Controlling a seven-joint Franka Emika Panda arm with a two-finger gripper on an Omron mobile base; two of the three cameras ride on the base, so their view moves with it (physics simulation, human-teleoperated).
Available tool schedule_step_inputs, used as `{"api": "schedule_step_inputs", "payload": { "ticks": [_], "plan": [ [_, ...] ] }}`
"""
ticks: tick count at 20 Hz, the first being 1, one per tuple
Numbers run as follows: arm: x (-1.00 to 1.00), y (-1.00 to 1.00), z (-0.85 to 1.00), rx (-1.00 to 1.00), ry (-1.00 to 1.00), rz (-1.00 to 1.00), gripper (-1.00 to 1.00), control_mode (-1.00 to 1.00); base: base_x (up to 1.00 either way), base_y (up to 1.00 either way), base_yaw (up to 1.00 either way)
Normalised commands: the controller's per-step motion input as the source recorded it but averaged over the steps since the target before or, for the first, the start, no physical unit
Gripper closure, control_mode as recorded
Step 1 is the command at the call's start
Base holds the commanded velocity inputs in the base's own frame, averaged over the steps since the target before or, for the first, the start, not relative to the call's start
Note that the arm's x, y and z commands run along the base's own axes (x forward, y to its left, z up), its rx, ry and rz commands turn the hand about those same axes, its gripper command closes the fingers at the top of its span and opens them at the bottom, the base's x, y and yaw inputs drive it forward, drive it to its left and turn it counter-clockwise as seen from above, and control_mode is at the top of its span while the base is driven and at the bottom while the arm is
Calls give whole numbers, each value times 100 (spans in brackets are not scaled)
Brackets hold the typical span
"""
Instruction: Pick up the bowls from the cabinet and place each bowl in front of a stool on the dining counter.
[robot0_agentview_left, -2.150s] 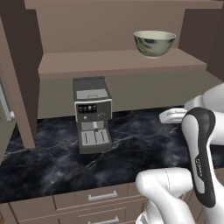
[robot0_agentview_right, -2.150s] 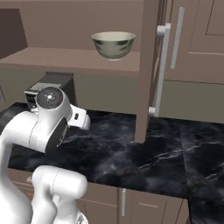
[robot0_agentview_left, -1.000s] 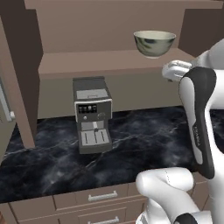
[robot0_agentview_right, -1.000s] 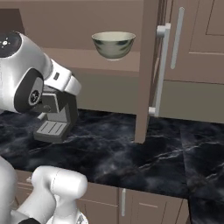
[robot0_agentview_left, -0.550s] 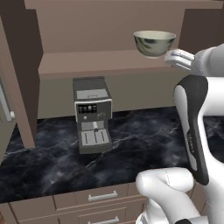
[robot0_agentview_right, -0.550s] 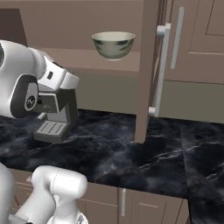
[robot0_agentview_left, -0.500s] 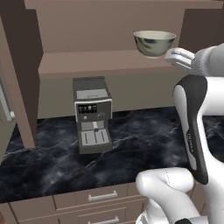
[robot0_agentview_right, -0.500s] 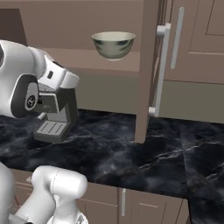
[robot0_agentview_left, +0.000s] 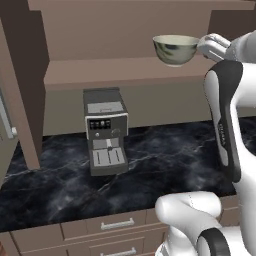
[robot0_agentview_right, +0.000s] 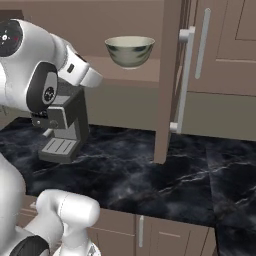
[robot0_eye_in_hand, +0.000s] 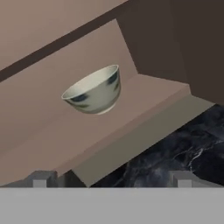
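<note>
The cabinet (robot0_eye_in_hand: 52, 52) fills the space ahead of the hand, its plain shelf (robot0_agentview_left: 120, 72) running across at about the hand's own height. Below the hand lies the black marble worktop (robot0_agentview_right: 150, 170), with a grey coffee machine (robot0_agentview_left: 105, 131) standing well below and off to one side, clear of the reach.

The cream bowl (robot0_eye_in_hand: 93, 90) with the mottled outside sits upright on that shelf, straight ahead of the hand and a little above its line of sight, near but not touched.

The gripper (robot0_eye_in_hand: 109, 178) is spread wide, nothing between its fingertips (robot0_eye_in_hand: 40, 179), which is right for a bowl this broad.

For a clean pick, the hand should probably rise slightly and roll level with the shelf, then ease forward so one finger goes inside the rim and the other outside the wall. The shelf's far side is hard to judge from here, so the approach should stay slow and stop short of the back panel.
</note>
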Motion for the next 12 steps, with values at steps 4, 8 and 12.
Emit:
{"api": "schedule_step_inputs", "payload": {
  "ticks": [4, 8, 12],
  "plan": [
    [20, -12, 1, 7, 6, 0, -100, -100, 0, 0, 0],
    [13, 0, -22, 3, 0, 0, -100, -100, 0, 0, 0],
    [23, 0, -25, 0, 0, 0, -100, -100, 0, 0, 0]
  ]
}}
